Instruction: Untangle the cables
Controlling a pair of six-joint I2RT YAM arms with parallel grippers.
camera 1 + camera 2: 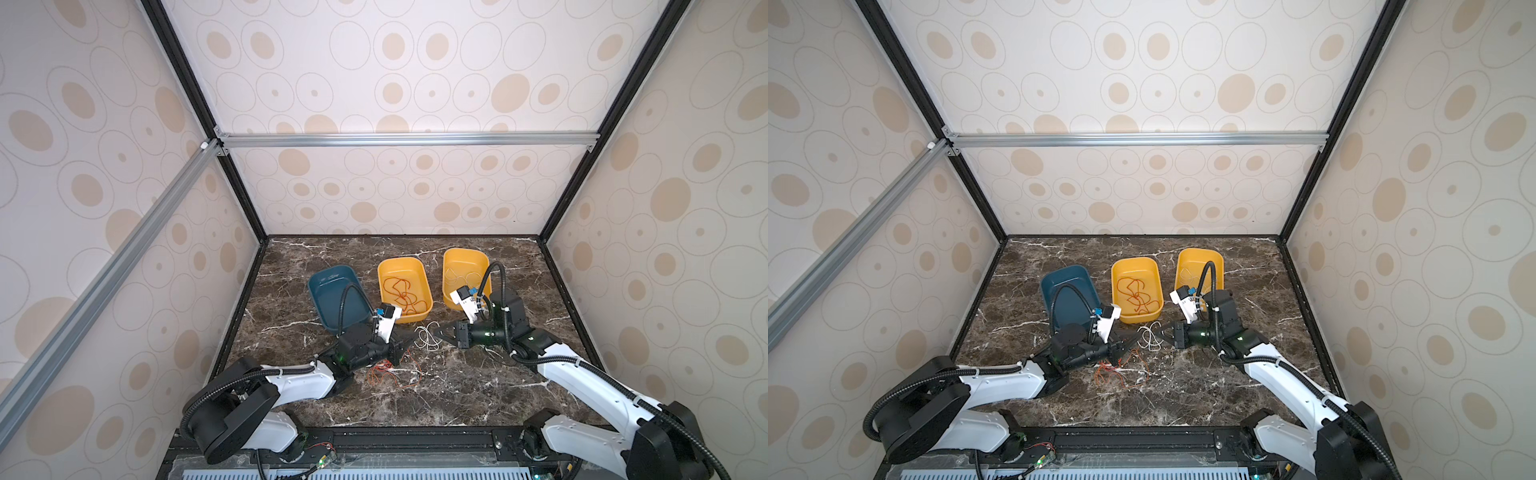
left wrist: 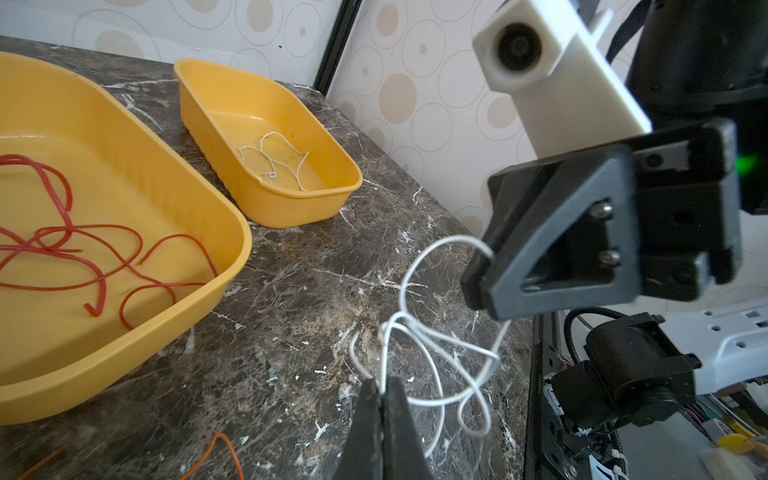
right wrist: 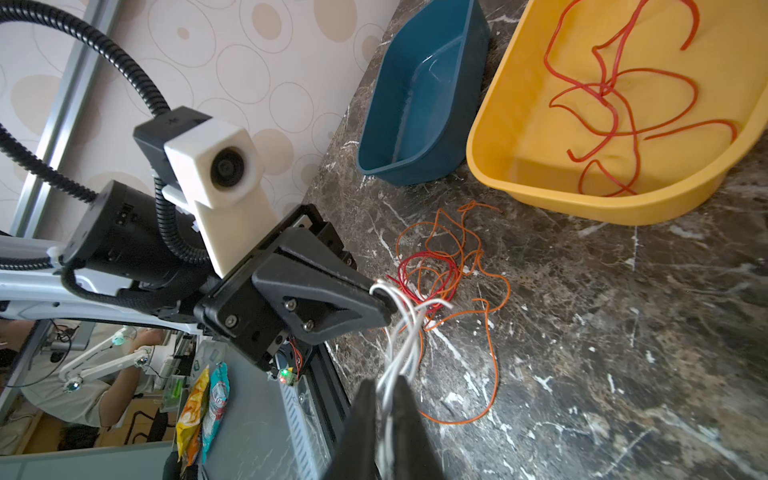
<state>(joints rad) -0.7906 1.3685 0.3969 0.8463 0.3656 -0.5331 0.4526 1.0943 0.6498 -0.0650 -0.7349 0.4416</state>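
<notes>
Left tool (image 3: 379, 298): jaws closed flat on the white cable (image 1: 426, 338), several strands pinched at the tip. Orange-red heap (image 3: 436, 266) lies on the table (image 1: 457, 395) at 7 o'clock of that tool; whether any white strand touches it, cannot tell. The white cable hangs in loose loops between the two tools, at 5 o'clock of the yellow middle tray (image 1: 409, 270). Right tool (image 2: 482, 274): jaws narrow, white strands running between them; clamped or slack, cannot tell.

Step in hand (judged): separating the white cable. To do it well:
- Keep the left pinch firm.
- Take a sure hold on one loop only with the right.
- Draw slowly toward 3 o'clock, lifted off the table so the heap is not dragged along.
- Stop if a loop tightens into a knot.

Count:
- Tools: 2.
- Trays: 3, along the 12 o'clock side. They are the blue tray (image 1: 328, 303), the yellow middle tray with red cable (image 1: 401, 293), and the yellow right tray (image 1: 463, 255) with a thin white wire (image 2: 270, 160).
- Cable groups: 4; strands per group not countable.
</notes>
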